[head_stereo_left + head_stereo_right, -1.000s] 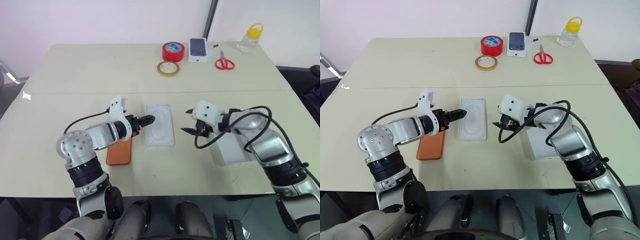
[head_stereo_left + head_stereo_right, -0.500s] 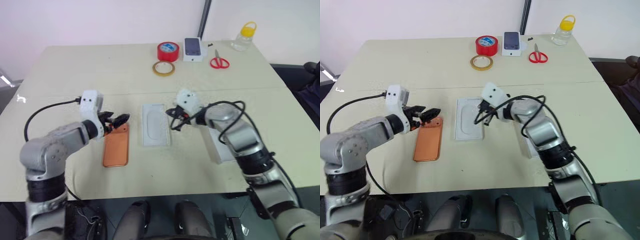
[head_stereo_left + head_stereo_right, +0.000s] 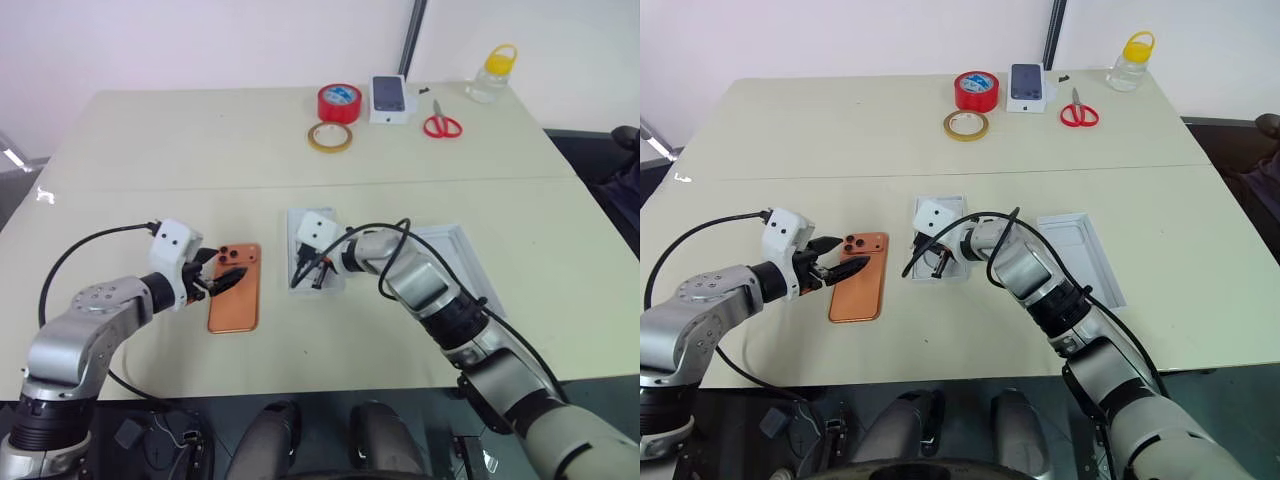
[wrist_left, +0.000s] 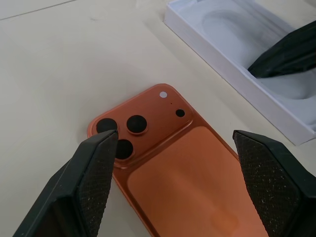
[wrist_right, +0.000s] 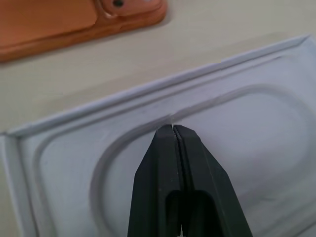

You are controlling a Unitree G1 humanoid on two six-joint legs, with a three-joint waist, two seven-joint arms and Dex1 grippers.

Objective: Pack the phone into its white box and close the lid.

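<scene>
Copper-orange and face down, the phone (image 3: pixel 235 287) lies flat on the worktop (image 3: pixel 150 150) with its camera bump toward the far side, just beside a thin white insert (image 3: pixel 938 250) with an oval recess. The left gripper (image 3: pixel 223 281) is spread wide and hovers over the phone's camera end, one finger on each side of the bump in the left wrist view, grasping nothing. The right gripper (image 3: pixel 303 280) is clenched, its fingers (image 5: pixel 174 163) pressed together, tips resting on the insert by the rim of the recess; I cannot tell whether anything is pinched between them. The white box (image 3: pixel 450 262) sits open on the worktop on the robot's right, well apart from the phone. I judge the step in hand to be the pick-up of the phone. To do it well, the left gripper should close across the phone's narrow width below the camera bump, on the plain long edges, so the pads meet flat metal instead of the raised lenses. The fingers must reach down to the worktop on both sides before closing, since the phone is slim and could slip. Lifting level would keep it from pivoting, and the right arm should stay out of the path toward the white box.
</scene>
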